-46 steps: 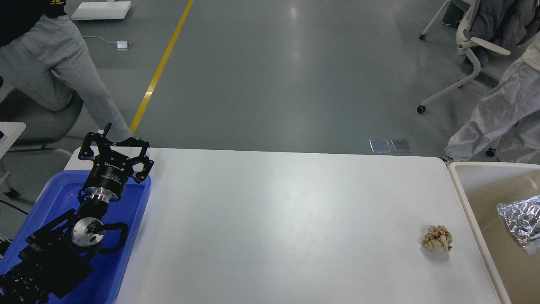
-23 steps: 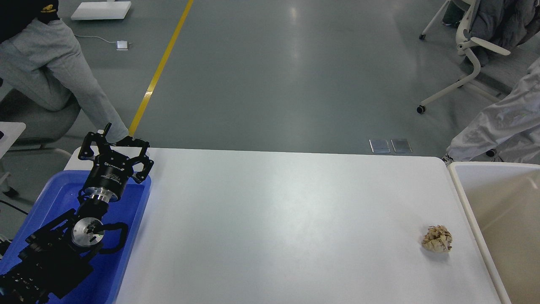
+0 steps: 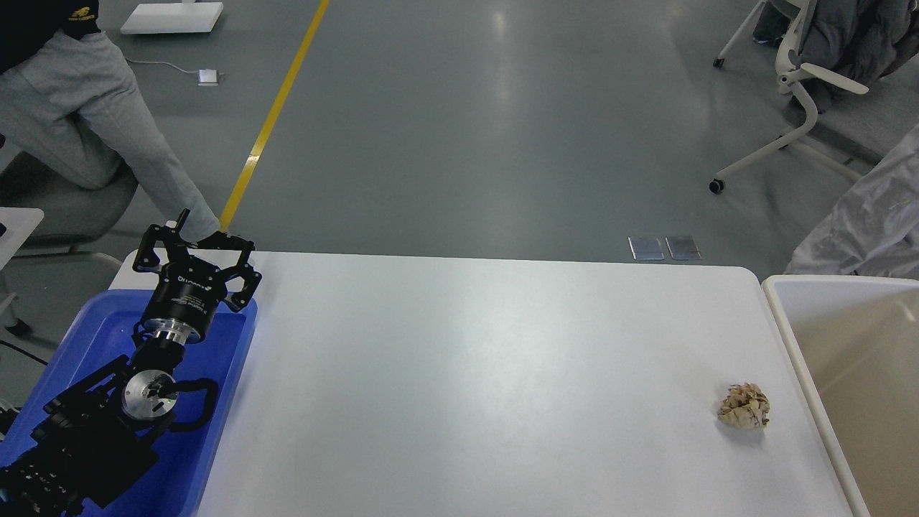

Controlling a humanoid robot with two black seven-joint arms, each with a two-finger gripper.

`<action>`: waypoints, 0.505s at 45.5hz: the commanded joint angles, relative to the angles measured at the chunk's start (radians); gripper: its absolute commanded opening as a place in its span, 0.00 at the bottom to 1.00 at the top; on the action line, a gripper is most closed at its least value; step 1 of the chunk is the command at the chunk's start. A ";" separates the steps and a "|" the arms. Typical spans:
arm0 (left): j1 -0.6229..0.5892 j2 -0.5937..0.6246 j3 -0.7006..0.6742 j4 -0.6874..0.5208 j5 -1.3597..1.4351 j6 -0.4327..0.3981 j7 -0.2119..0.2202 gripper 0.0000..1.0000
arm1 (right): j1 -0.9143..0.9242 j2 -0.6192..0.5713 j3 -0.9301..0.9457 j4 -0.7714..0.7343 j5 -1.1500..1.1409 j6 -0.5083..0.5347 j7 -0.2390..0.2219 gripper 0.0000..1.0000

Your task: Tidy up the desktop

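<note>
The white desktop (image 3: 474, 359) fills the middle of the head view. A crumpled beige paper ball (image 3: 745, 407) lies on it near the right edge. My left gripper (image 3: 194, 240) hangs over the far end of the blue plastic tray (image 3: 86, 323) at the left; its fingers are spread open and hold nothing. My right arm and gripper are out of view.
A white-rimmed beige bin (image 3: 790, 316) stands against the desktop's right edge. A person in grey trousers (image 3: 93, 115) sits beyond the far left corner. Another person in white (image 3: 861, 215) and an office chair (image 3: 797, 93) are at the far right.
A crumpled foil piece seen in the beige bin one second ago is gone from view. The person in white has moved away to the right. My left arm has not moved.
</note>
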 commanded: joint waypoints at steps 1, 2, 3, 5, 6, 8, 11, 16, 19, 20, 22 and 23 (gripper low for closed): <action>0.000 0.000 -0.001 0.001 0.000 0.000 0.000 1.00 | 0.028 -0.018 0.200 0.067 0.087 0.029 0.004 0.99; 0.000 0.000 -0.001 0.000 0.000 0.000 0.000 1.00 | 0.026 -0.035 0.248 0.099 0.087 0.037 0.004 0.99; 0.000 0.000 -0.001 0.000 0.000 0.000 0.000 1.00 | 0.023 -0.059 0.288 0.133 0.083 0.042 0.004 0.99; 0.000 0.000 -0.001 0.000 0.000 0.000 0.000 1.00 | 0.012 -0.111 0.346 0.205 0.081 0.048 0.005 0.99; 0.000 0.000 -0.001 0.001 0.000 0.000 0.000 1.00 | 0.011 -0.133 0.374 0.243 0.081 0.049 0.005 0.99; 0.000 0.000 0.000 0.000 0.000 0.000 0.000 1.00 | 0.008 -0.162 0.418 0.308 0.081 0.049 0.005 1.00; 0.000 0.000 -0.001 0.000 0.000 0.000 0.000 1.00 | 0.000 -0.183 0.452 0.389 0.080 0.055 0.007 1.00; 0.000 0.000 -0.001 0.000 0.000 0.000 0.000 1.00 | -0.027 -0.202 0.537 0.454 0.080 0.123 0.014 1.00; 0.000 0.000 -0.001 0.000 0.000 0.000 0.000 1.00 | -0.043 -0.202 0.596 0.494 0.080 0.166 0.034 1.00; 0.000 0.000 -0.001 0.000 0.000 0.000 0.000 1.00 | -0.046 -0.202 0.618 0.511 0.080 0.178 0.044 1.00; 0.000 0.000 -0.001 0.000 0.000 0.000 0.000 1.00 | -0.055 -0.202 0.661 0.547 0.078 0.209 0.060 1.00; 0.000 0.000 -0.001 0.000 0.000 0.000 0.000 1.00 | -0.063 -0.202 0.682 0.569 0.078 0.225 0.065 1.00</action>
